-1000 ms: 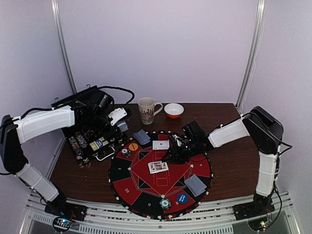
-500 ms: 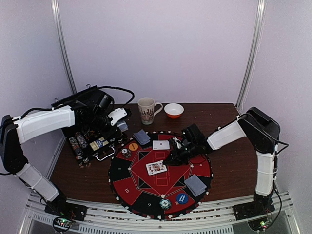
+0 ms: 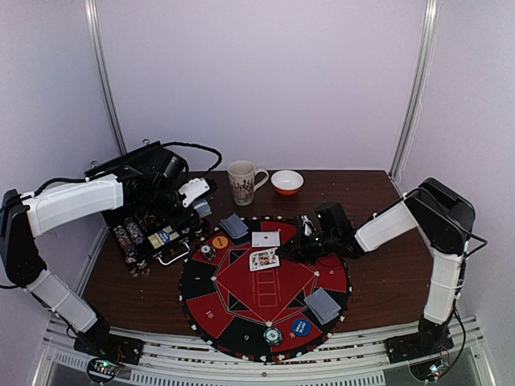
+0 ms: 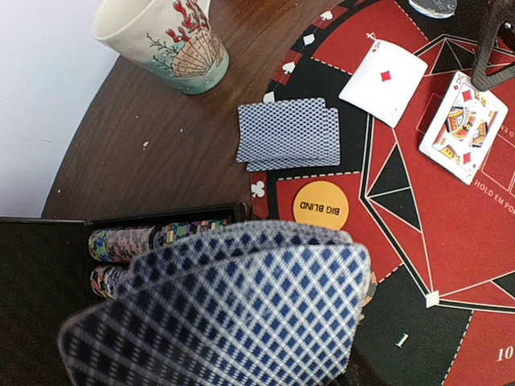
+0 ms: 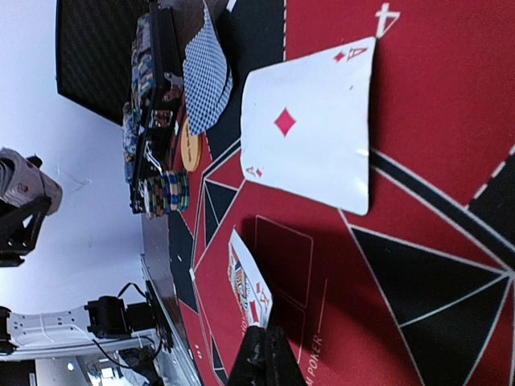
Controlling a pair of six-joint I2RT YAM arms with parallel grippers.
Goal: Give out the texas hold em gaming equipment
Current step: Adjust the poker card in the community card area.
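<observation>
right jaws just pinched shut on white face-up king card | it's moved farther back on round red-black felt mat, beside white diamond ace | left jaws gripping blue-checked card fan | board's getting lined up

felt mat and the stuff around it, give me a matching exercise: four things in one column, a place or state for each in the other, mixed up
Things:
1. ace of diamonds
2. diamond face card
3. big blind disc
4. shell mug

Place or state:
A. on the bare table, off the mat
B. pinched at one edge by the right fingers
C. lying face up with nothing touching it
D. orange, on a red panel near the mat's rim

Pairs: 1-C, 2-B, 3-D, 4-A
</observation>
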